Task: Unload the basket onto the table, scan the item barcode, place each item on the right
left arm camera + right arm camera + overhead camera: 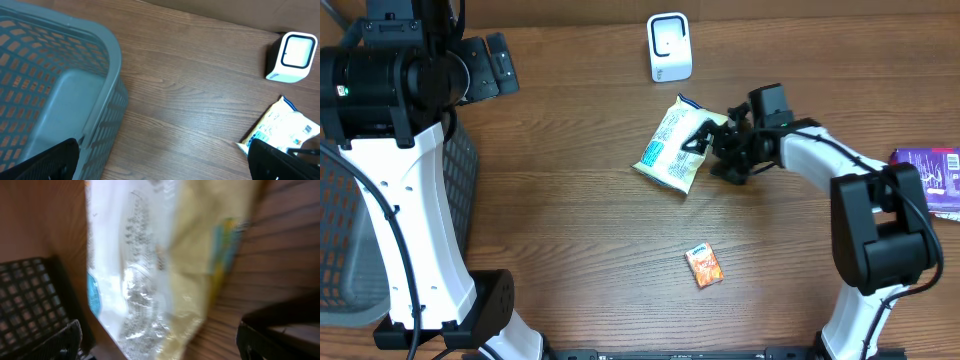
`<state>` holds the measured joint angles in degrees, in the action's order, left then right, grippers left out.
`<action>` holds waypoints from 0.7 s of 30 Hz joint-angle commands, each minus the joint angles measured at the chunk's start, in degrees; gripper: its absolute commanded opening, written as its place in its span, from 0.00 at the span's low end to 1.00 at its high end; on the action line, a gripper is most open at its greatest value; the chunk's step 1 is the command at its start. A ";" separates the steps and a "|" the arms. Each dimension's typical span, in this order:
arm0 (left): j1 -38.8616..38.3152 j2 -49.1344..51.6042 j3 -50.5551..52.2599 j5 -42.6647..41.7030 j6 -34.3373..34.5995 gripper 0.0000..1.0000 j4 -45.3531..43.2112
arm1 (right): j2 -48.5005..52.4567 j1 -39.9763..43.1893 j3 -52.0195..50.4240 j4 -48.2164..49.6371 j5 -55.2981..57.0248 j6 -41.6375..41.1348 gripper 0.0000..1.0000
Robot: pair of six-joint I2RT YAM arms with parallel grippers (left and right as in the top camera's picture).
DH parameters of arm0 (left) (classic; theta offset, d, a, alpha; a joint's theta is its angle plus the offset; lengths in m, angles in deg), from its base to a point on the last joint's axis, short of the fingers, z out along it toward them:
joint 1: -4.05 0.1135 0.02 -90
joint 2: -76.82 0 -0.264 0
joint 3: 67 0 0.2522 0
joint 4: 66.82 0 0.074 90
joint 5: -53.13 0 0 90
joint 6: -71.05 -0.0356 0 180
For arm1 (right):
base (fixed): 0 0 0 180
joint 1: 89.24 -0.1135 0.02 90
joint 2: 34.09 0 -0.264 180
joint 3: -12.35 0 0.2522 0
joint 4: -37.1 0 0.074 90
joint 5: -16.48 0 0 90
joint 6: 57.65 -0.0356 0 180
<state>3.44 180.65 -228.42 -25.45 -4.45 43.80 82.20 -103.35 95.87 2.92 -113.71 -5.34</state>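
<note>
My right end effector (708, 150) spread around edge of snack bag (665, 150) on worktop (580, 200), pinching nothing. Risk: I close on slippery film, bag slides, barcode misses scanner (669, 46).

The snack bag (150, 280) is blurred; the purple packet (928, 178) is cropped.

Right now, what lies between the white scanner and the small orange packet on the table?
The yellow snack bag lies between the scanner and the orange packet, with bare wood either side; the overhead view shows it.
</note>
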 commanded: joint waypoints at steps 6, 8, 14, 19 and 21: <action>0.22 0.04 0.31 0.76 -0.15 1.00 -0.07 | 10.97 -3.65 -2.82 12.74 4.42 -14.80 1.00; 0.22 0.04 0.31 0.76 -0.15 1.00 -0.07 | 14.25 -3.87 -2.82 16.98 4.57 -17.27 1.00; 0.22 0.04 0.31 0.76 -0.15 1.00 -0.07 | 19.63 -3.89 -2.82 22.75 6.32 -20.22 0.04; 0.22 0.04 0.31 0.79 -0.15 1.00 -0.07 | 19.56 -3.80 -2.78 25.53 9.22 -20.15 0.04; 0.22 0.04 0.31 0.79 -0.17 1.00 -0.07 | 18.84 -3.63 -2.78 25.22 8.28 -18.62 0.04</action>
<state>3.44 180.65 -228.42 -25.45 -4.45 43.80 95.25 -106.98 96.65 30.83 -115.63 -23.37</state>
